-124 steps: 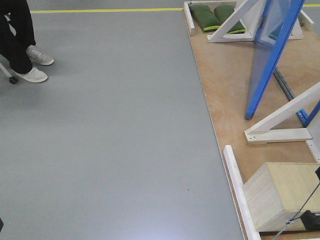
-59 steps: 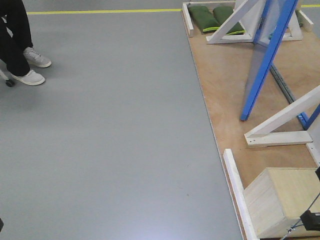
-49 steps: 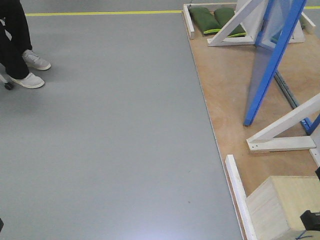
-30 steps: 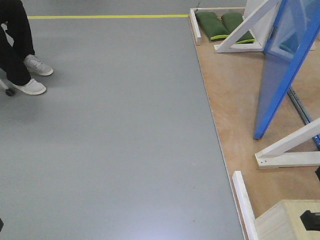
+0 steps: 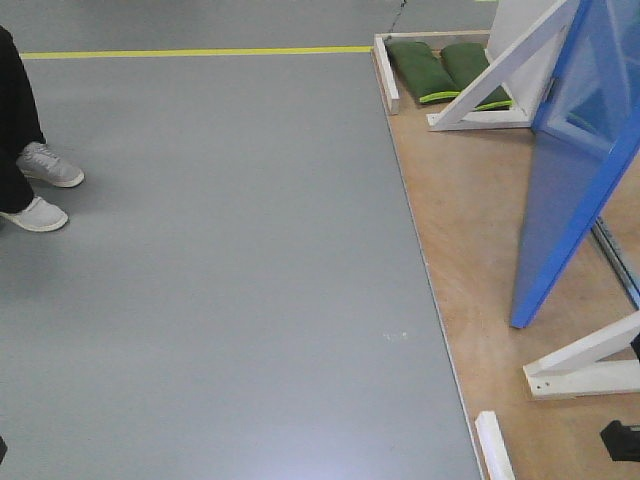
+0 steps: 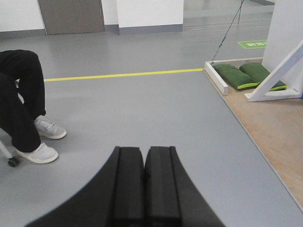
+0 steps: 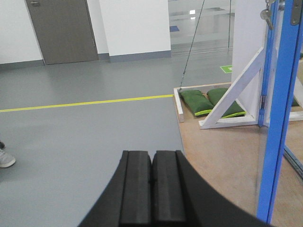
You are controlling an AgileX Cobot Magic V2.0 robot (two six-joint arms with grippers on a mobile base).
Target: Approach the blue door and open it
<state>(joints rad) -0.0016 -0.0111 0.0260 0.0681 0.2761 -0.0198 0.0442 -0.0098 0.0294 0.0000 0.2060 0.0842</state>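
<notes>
The blue door [image 5: 575, 180] stands ajar on the plywood platform at the right of the front view, its glossy panel angled toward me and its bottom corner near the platform's middle. In the right wrist view the blue door [image 7: 277, 109] appears edge-on at the far right, with metal hardware [image 7: 269, 13] at the top of the frame. My right gripper [image 7: 152, 153] is shut and holds nothing, its pads pressed together, well short of the door. My left gripper [image 6: 144, 149] is shut and holds nothing, over the grey floor.
The plywood platform [image 5: 470, 230] has a raised edge along the grey floor. White slanted braces [image 5: 500, 70] [image 5: 585, 365] flank the door. Green sandbags [image 5: 440, 70] lie at the back corner. A seated person's shoes [image 5: 40, 190] are at the left. A yellow floor line [image 5: 200, 51] crosses behind.
The base has rolled forward: the door is larger and nearer, the wooden box at bottom right has dropped out of view, and the person's feet have shifted toward the left edge.
</notes>
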